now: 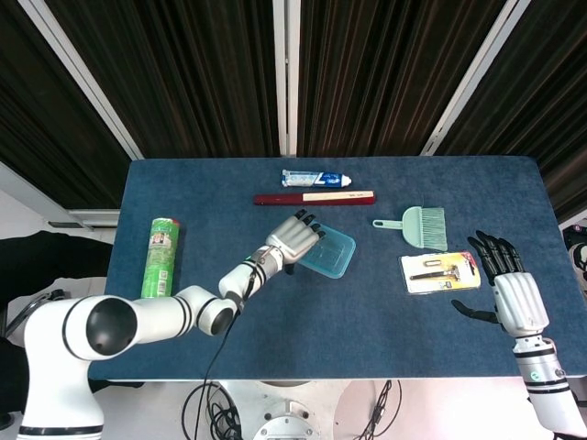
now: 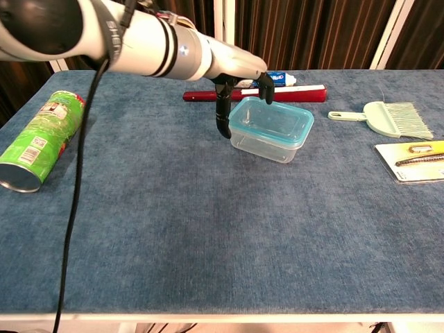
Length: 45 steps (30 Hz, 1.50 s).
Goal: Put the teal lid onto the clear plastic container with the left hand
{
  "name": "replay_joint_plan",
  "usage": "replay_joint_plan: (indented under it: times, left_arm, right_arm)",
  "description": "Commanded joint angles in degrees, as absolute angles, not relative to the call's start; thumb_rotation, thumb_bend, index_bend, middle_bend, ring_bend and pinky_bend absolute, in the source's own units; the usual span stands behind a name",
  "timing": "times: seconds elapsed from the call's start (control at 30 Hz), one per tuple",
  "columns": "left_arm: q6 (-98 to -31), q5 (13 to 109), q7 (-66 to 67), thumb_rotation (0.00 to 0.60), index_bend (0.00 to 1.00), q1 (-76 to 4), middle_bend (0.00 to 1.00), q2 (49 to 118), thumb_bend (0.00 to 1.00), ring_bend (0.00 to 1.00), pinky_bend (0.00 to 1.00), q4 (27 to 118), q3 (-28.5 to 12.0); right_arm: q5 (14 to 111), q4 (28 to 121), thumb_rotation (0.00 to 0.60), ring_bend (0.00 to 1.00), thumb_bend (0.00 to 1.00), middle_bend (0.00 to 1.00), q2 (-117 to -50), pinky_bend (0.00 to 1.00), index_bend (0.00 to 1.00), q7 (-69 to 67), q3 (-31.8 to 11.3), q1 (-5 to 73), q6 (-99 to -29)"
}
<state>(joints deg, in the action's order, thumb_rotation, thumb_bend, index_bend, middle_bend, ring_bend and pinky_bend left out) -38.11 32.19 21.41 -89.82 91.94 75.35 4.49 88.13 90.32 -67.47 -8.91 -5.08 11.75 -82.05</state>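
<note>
A blue cloth table (image 2: 173,229) stands before dark curtains (image 1: 376,73). On it, the lidded box (image 2: 271,128); beside it the left hand (image 2: 239,73), fingers spread, empty. The right hand (image 1: 510,291) hovers open-fingered nearby.

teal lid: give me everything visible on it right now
The teal lid is a rounded rectangle of translucent teal plastic with a thicker rim. It lies flat on top of the clear plastic container, near the table's middle, and looks seated, though whether it is pressed shut cannot be told. The left hand hovers at its far left corner, fingers hanging beside that edge; contact is unclear.
</note>
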Motion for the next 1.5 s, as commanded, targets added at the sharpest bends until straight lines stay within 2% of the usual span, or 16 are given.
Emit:
replay_joint_plan:
  times: [0.03, 0.23, 0.9, 1.23, 1.5]
  left_arm:
    - [-42.6, 35.5, 22.0, 0.596, 0.19, -86.5, 0.14, 89.0, 0.03, 0.03, 0.00, 81.2, 3.5]
    - [-44.7, 36.4, 25.4, 0.596, 0.20, -84.2, 0.14, 88.8, 0.03, 0.03, 0.00, 85.2, 4.1]
    - [-43.9, 35.3, 31.6, 0.597, 0.20, -80.2, 0.14, 92.9, 0.03, 0.03, 0.00, 82.7, 2.7]
    - [-47.6, 41.1, 31.8, 0.597, 0.20, -78.5, 0.14, 91.6, 0.03, 0.03, 0.00, 86.2, -1.2]
    - [-46.0, 41.4, 34.3, 0.598, 0.20, -79.6, 0.14, 94.6, 0.03, 0.03, 0.00, 85.0, -3.2]
  right_arm:
    - [88.3, 90.2, 0.600, 0.00, 0.04, 0.00, -67.7, 0.00, 0.00, -9.1, -4.9, 11.8, -82.0]
    - [88.9, 90.3, 0.600, 0.00, 0.04, 0.00, -67.8, 0.00, 0.00, -8.9, -4.9, 11.9, -82.1]
    - [89.1, 90.6, 0.600, 0.00, 0.04, 0.00, -67.8, 0.00, 0.00, -8.5, -4.7, 11.8, -82.3]
    - [89.1, 90.6, 0.600, 0.00, 0.04, 0.00, -67.8, 0.00, 0.00, -8.5, -4.7, 11.8, -82.5]
    - [88.8, 90.2, 0.600, 0.00, 0.04, 0.00, -67.8, 0.00, 0.00, -9.0, -4.6, 11.5, -82.5]
